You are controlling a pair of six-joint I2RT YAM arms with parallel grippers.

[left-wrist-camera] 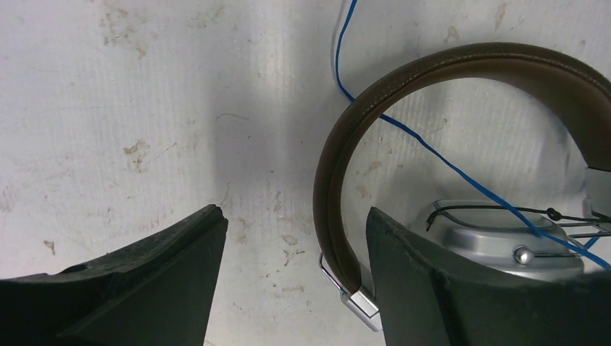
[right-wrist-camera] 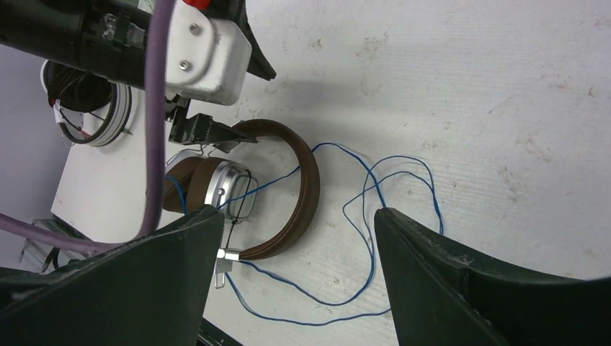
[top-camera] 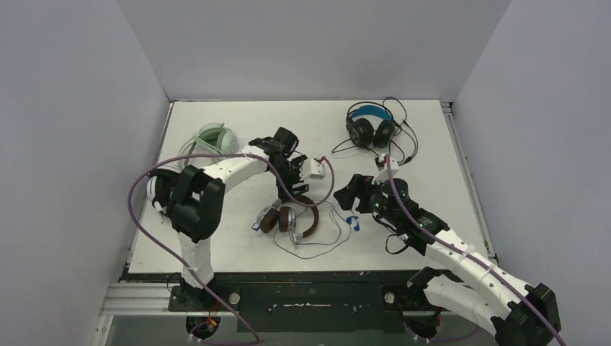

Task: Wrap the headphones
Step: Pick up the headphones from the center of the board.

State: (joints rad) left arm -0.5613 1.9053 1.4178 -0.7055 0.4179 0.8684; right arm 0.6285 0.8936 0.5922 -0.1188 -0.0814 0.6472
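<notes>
L claw (top-camera: 290, 192) over brown headphones (top-camera: 290, 219); R claw (top-camera: 346, 193) near.

Brown headset (top-camera: 292, 220) flat mid-table, blue cord (left-wrist-camera: 432, 153) loose; mint green headset (top-camera: 216, 137) back left; black-blue headset (top-camera: 369, 124) back right

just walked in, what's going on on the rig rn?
Headphone wrapping. The left gripper is down over the brown headphones in the middle, jaws open, the headband lying between its fingers, ungripped. The right gripper hovers open just right of them, above the loose blue cord, holding nothing. That cord is not yet wrapped. The mint green headphones sit back left; the black headphones with the blue headband sit back right, cord sprawled.
</notes>
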